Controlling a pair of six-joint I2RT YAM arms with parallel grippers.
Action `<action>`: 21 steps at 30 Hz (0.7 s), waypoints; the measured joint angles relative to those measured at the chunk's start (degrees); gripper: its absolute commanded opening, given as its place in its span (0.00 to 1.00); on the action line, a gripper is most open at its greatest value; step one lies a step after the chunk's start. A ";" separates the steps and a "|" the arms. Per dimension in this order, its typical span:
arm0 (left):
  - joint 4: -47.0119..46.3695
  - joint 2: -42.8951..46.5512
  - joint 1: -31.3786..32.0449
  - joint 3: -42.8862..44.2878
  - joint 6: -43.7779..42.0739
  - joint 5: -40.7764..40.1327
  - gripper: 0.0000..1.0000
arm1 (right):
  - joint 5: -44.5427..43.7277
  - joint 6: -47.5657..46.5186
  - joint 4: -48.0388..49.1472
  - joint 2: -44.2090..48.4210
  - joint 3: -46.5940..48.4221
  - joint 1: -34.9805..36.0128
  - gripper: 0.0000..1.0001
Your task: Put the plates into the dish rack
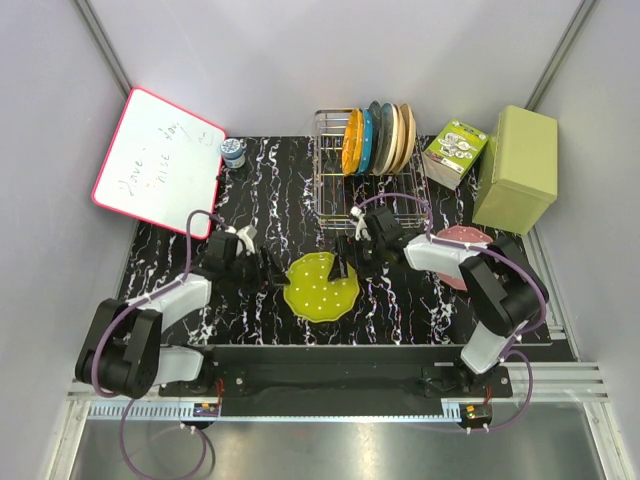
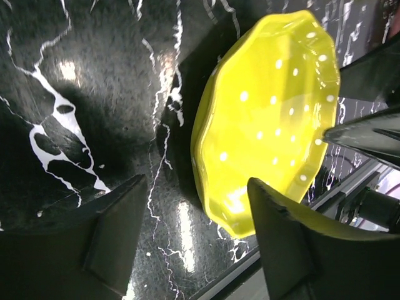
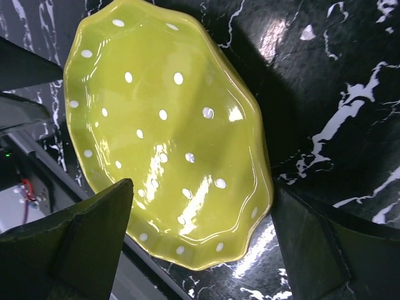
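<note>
The yellow-green plate [image 1: 320, 287] with white dots lies on the black marbled table between both arms. My left gripper [image 1: 274, 272] is at its left rim, open; in the left wrist view [image 2: 194, 234] the plate's edge [image 2: 247, 219] sits in the gap close to one finger [image 2: 294, 244]. My right gripper [image 1: 345, 265] is over the plate's right side, open, its fingers straddling the rim [image 3: 206, 253]. The pink plate [image 1: 462, 240] lies partly hidden under the right arm. The dish rack [image 1: 340, 195] holds the orange plate [image 1: 351, 142] and the blue plate [image 1: 366, 140] upright.
Teal, beige and tan plates [image 1: 398, 135] also stand in the rack. An olive-green box [image 1: 517, 168] and a printed carton [image 1: 453, 152] are at the back right. A whiteboard [image 1: 155, 165] and a small tin [image 1: 233, 152] sit at the back left.
</note>
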State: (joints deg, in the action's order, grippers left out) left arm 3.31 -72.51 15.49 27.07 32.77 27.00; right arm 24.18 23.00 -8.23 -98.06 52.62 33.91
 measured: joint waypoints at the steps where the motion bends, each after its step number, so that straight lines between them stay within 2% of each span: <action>1: -0.15 -0.55 0.02 -0.13 0.24 0.17 0.65 | 0.48 0.61 0.46 0.02 -0.28 0.00 0.96; 4: -0.33 -1.90 0.09 -0.66 0.90 0.68 0.56 | 1.70 2.38 1.75 0.20 -1.20 -0.09 0.96; 9: -2.16 -3.61 0.33 -1.36 1.92 1.92 0.49 | 4.66 5.55 4.37 0.87 -3.61 -1.79 0.94; 14: -4.87 -5.77 1.14 -1.49 2.78 3.13 0.43 | 12.48 10.16 7.74 -1.79 -4.26 -4.92 0.93; 21: -6.91 -6.51 0.59 -2.25 3.26 3.30 0.23 | 17.31 15.10 15.39 -2.78 -7.50 -6.34 0.91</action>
State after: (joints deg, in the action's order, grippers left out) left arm -3.60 -79.02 16.08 24.82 36.03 30.30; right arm 41.50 38.11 7.16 -100.84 45.12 27.57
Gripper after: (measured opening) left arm 0.313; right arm 0.918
